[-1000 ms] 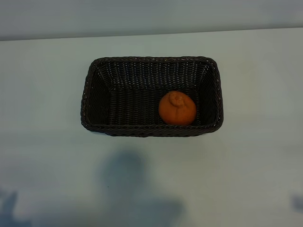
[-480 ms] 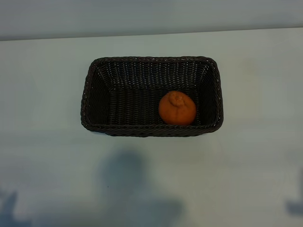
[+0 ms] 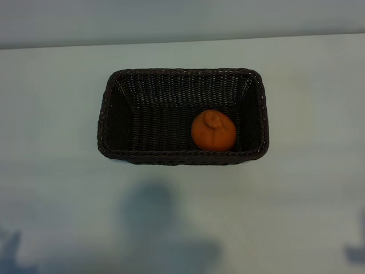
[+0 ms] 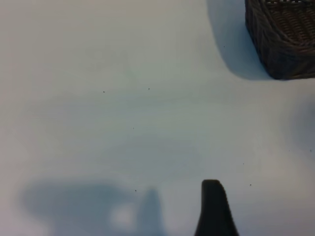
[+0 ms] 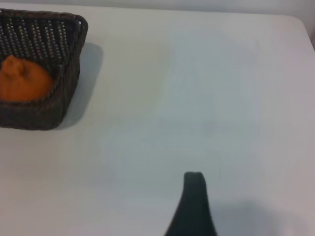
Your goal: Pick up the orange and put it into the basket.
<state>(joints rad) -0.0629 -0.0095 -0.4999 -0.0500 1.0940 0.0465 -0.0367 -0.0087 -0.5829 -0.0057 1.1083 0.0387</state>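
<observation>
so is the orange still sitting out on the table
No, the orange lies inside the basket, near its right end, in the exterior view.

Exterior: you look steeply down on the basket (image 3: 182,117) mid-surface (image 3: 308,188) | Left wrist: you sit low, seeing one basket corner (image 4: 283,39) | Right wrist: likewise low, opposite end, orange (image 5: 22,79) inside | Shared: the basket
</observation>
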